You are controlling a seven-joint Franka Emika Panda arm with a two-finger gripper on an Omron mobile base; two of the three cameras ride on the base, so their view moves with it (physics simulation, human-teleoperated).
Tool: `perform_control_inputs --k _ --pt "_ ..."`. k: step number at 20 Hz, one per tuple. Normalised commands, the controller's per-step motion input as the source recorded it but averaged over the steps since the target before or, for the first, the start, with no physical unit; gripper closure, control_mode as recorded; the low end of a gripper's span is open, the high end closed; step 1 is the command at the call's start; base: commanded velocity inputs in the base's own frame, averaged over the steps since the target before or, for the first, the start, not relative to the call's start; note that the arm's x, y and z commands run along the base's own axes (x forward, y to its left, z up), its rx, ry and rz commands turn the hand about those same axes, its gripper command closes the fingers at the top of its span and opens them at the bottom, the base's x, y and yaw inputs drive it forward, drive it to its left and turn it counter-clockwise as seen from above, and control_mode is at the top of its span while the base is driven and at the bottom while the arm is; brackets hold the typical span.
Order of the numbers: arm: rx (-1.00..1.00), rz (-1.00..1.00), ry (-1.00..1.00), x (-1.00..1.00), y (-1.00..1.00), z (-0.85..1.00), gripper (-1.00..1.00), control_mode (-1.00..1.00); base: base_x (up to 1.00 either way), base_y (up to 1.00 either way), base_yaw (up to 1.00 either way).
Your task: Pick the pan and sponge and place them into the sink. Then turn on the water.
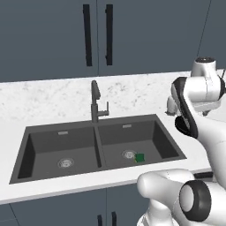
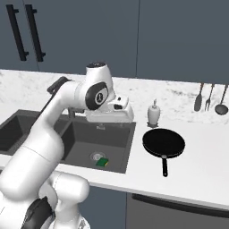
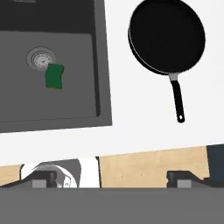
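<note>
Jaws stood wide apart, clamped on nothing; gripper [image 3: 112, 177] hung high above the white counter [image 3: 131, 105], its two dark fingertips [image 3: 43, 178] far to either side at the bottom of the hand view. Looked straight down on the strip of counter between sink and pan. At the upper right in that view: the pan [image 3: 167, 36], round, black, upright on the counter, well apart from the gripper, with its long thin handle [image 3: 176, 98] pointing toward the counter's front edge. To the left: the sink [image 3: 101, 65], dark grey, right basin under the hand's left side. Inside that basin lay the sponge [image 3: 55, 77], green face up, touching or just beside the round metal drain [image 3: 40, 58].

From the right base view: pan [image 2: 163, 143] just right of the sink's rim [image 2: 131, 145], sponge [image 2: 103, 162] on the right basin floor, white soap dispenser [image 2: 154, 112] behind the pan, utensils [image 2: 209, 99] hung on the back wall. From the left base view: faucet [image 1: 96, 103] upright behind the central divider [image 1: 99, 145], no stream from it; sponge [image 1: 140, 157] by the right drain; left basin [image 1: 57, 150] bare apart from its drain.
</note>
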Motion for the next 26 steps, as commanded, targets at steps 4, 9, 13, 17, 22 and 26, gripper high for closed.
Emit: perform_control_inputs --k 4,9,13,17,22,26 --pt "0.02 0.00 0.05 -0.06 -0.93 -0.61 -1.00 -1.00 0.00 0.00 0.00" --pt "-0.01 -0.01 0.00 0.03 -0.99 -0.50 -1.00 -1.00 0.00 0.00 0.00" --pt "0.02 0.00 0.00 0.07 -0.67 -0.43 -1.00 -1.00 0.00 0.00 0.00" --pt "0.10 0.04 0.02 0.03 -0.31 -0.40 -1.00 -1.00 0.00 0.00 0.00" --pt "0.11 0.01 0.05 0.13 -0.34 -0.36 -1.00 -1.00 0.00 0.00 0.00" --pt "0.04 0.00 0.05 0.32 -0.46 -0.47 -1.00 -1.00 0.00 0.00 0.00"
